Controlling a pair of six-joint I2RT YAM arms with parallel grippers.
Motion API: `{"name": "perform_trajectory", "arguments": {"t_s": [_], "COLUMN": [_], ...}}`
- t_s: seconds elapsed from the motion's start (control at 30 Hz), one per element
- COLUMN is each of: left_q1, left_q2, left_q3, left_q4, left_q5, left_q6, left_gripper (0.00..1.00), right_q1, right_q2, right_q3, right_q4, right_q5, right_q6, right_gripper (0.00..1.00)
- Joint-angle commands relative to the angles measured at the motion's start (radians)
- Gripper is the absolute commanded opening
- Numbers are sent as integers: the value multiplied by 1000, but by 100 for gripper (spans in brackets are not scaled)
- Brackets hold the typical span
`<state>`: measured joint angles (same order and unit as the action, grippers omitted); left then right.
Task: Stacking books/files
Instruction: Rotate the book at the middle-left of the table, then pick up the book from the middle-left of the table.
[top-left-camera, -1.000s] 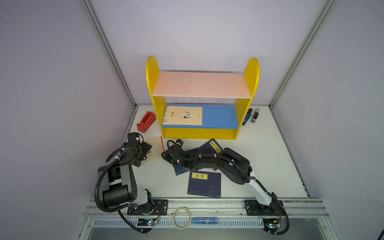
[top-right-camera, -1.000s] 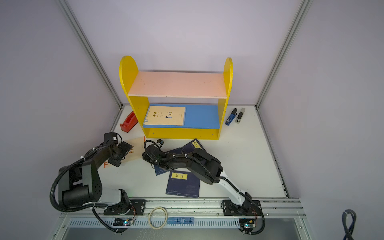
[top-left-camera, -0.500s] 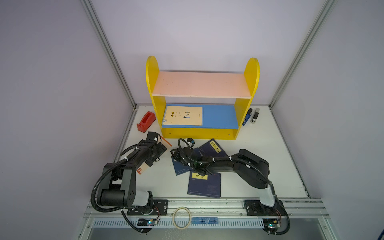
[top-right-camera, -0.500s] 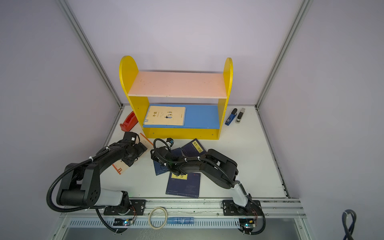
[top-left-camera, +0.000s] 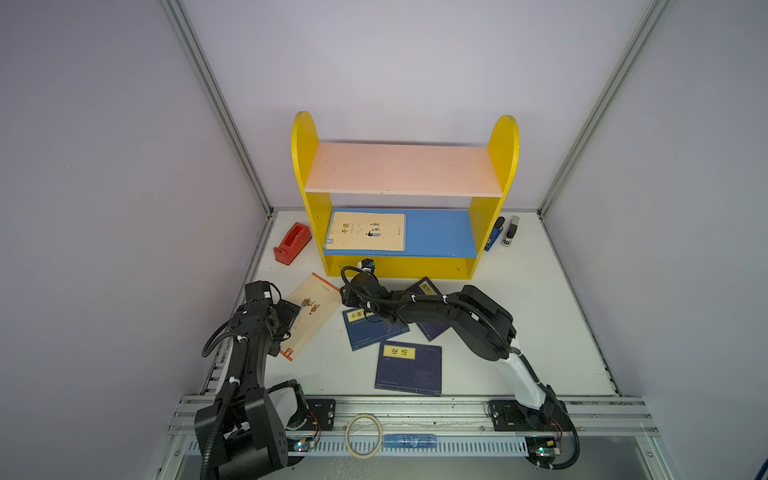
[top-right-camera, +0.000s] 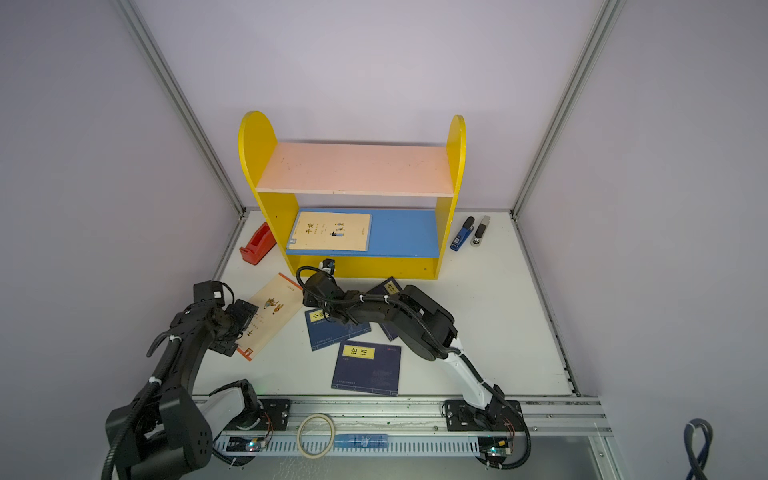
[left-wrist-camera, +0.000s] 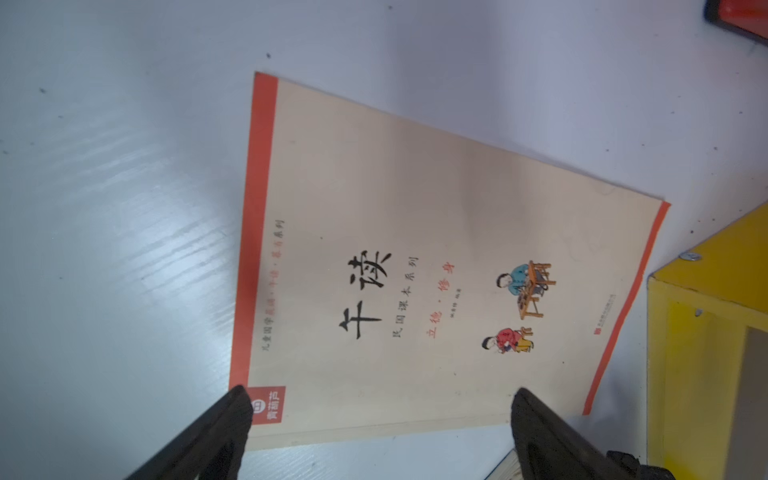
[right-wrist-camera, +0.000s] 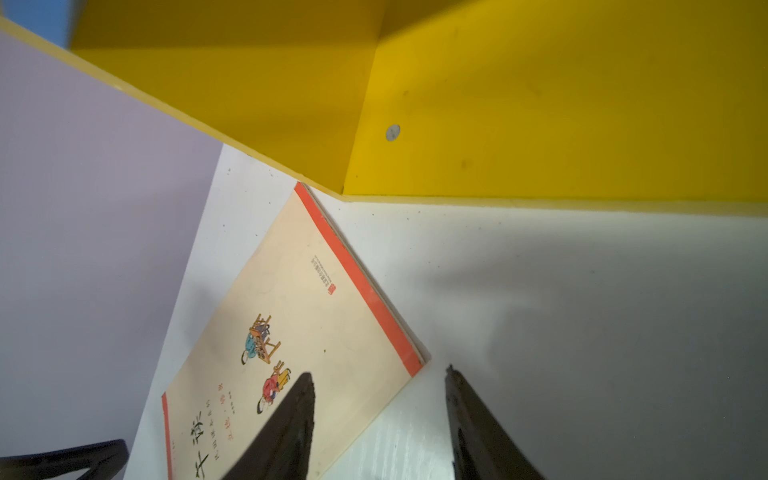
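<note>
The left end effector stands spread to its widest and holds nothing. Its fingers hang over a long side of the cream book, which lies flat and askew near the left edge of the tabletop; we cannot tell whether they touch it. The right end effector is partly open and also empty, with one finger over that book's orange-striped corner and the other over bare tabletop, close before the yellow shelf. Under the right arm lie the middle navy book and the far navy book. The near navy book sits by the front edge. A second cream book rests on the shelf's blue lower board.
</note>
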<state>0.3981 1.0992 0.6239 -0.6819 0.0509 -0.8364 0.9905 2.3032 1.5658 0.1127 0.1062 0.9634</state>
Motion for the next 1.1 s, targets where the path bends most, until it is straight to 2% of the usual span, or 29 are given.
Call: {"name": "perform_trajectory", "arguments": {"t_s": [0.0, 0.07, 0.2, 0.33, 0.53, 0.73, 0.9, 1.03, 1.07], "left_q1": [62, 64, 11, -90, -132, -184, -258, -271, -271], "left_q2": [66, 137, 313, 474, 709, 837, 877, 916, 919], "left_q3": [61, 146, 333, 509, 682, 758, 761, 736, 731], "left_q4": [20, 9, -26, -48, -34, -25, -7, 13, 13], "left_q5": [42, 44, 43, -77, -136, -69, -35, 4, 6], "left_q6": [94, 113, 108, 125, 171, 183, 172, 157, 160], "left_gripper": [100, 100, 100, 99, 99, 98, 98, 98, 95], "right_q1": [-7, -7, -7, -6, -5, 10, 28, 28, 28], "right_q2": [50, 71, 75, 56, 65, 44, 23, 7, 3], "right_q3": [67, 81, 82, 24, -21, -94, -154, -203, -214], "right_q4": [-80, -83, -87, -50, 5, 79, 137, 171, 176], "right_q5": [-60, -76, -84, -68, -82, -60, -46, -29, -20], "right_q6": [9, 26, 53, 112, 243, 344, 422, 479, 488], "right_gripper": [52, 52, 51, 51, 50, 49, 50, 50, 51]}}
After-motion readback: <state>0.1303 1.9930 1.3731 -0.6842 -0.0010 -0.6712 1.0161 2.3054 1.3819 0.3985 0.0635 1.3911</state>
